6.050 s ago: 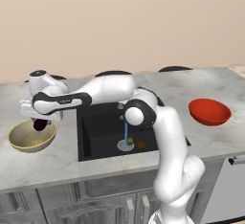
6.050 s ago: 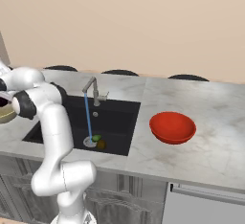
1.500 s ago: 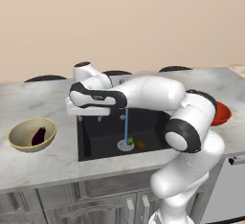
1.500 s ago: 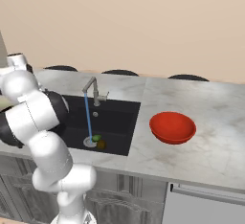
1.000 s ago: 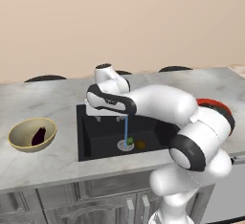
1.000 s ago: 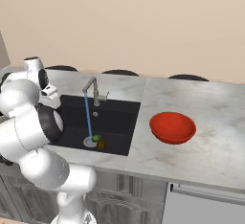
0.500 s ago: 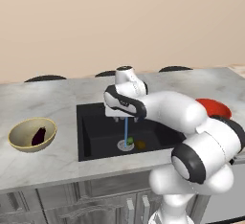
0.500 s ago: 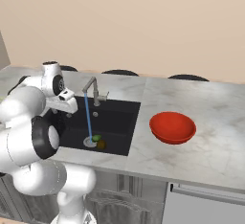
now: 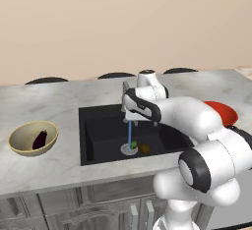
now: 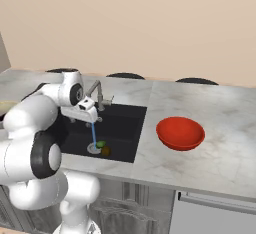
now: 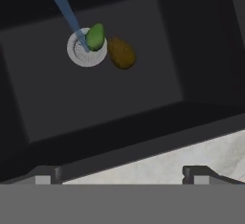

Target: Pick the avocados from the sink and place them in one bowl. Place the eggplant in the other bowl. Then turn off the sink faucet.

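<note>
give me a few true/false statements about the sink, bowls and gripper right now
1. The eggplant lies in the tan bowl. True.
2. Both avocados sit in the red bowl. False: the green avocado and the brown avocado are in the sink, by the drain.
3. The faucet is off. False: a blue stream runs down to the drain.
4. The gripper is open and holds nothing. True.
5. The red bowl holds nothing. True.

Matt black sink (image 9: pixel 101 135), veined marble counter (image 9: pixel 44 165).
</note>
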